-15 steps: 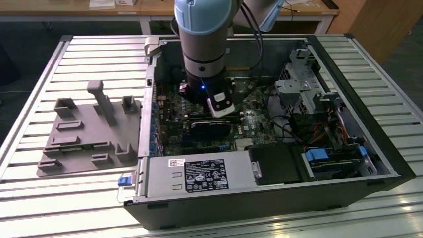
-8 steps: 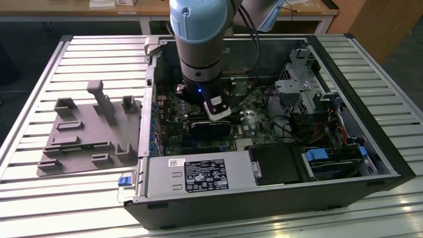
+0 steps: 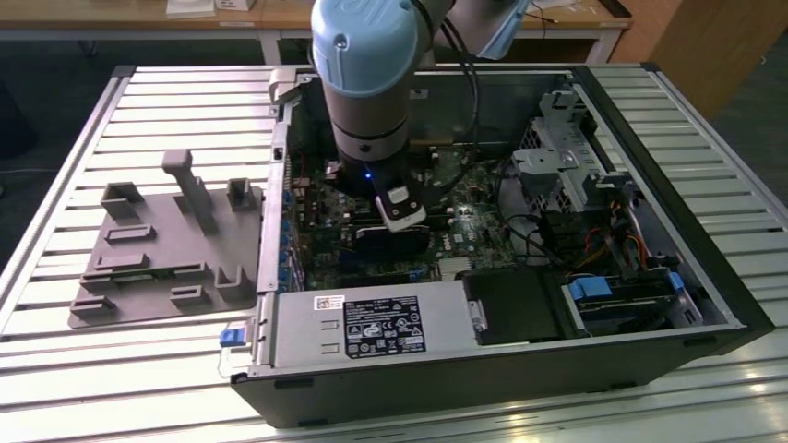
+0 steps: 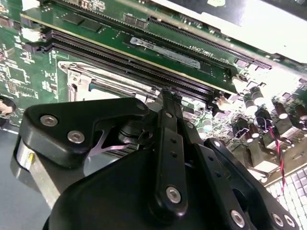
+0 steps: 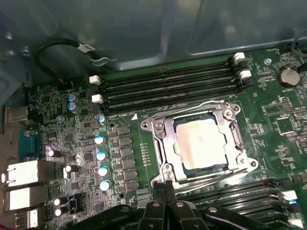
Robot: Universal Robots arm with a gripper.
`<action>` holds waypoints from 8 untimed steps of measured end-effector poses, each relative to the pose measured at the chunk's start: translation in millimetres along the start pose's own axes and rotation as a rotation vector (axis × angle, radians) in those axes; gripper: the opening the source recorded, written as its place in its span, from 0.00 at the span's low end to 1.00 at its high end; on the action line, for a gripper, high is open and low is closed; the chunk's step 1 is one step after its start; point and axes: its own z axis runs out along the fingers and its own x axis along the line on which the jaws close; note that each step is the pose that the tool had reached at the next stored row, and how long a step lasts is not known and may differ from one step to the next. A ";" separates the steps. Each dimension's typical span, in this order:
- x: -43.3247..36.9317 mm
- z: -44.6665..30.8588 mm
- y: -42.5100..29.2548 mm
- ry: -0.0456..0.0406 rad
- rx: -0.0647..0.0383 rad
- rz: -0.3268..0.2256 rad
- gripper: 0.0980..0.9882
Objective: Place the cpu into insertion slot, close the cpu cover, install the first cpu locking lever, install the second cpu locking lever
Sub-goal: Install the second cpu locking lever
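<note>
End effector: the black end effector hangs low over the green motherboard inside the open computer case; its two slim fingers press together, tips meeting, with nothing between them.
CPU: the cpu, a flat square chip with a pale, matte metal top, sits in the insertion slot, framed on all four sides.
Cover: the cpu cover, a thin shiny steel frame with a square window, lies flat around the chip, apparently shut.
Key relation: the fingertips sit just beside the cover's near edge, where a thin wire locking lever runs along that edge; the chip lies beyond the tips and off to the right.
Lever axis: it runs parallel to the black memory slots beyond the cover.
Surface: the case rests on a ribbed metal surface, near a grey moulded fixture.
</note>
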 end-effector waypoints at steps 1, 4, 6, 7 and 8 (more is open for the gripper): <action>0.0 0.9 -0.3 0.0009 -0.004 0.000 0.00; 0.2 3.1 -0.8 0.0031 -0.017 -0.001 0.00; 0.6 4.3 -1.3 0.0039 -0.021 -0.001 0.00; 1.0 4.9 -1.6 0.0039 -0.022 0.000 0.00; 1.3 5.5 -1.9 0.0042 -0.023 0.000 0.00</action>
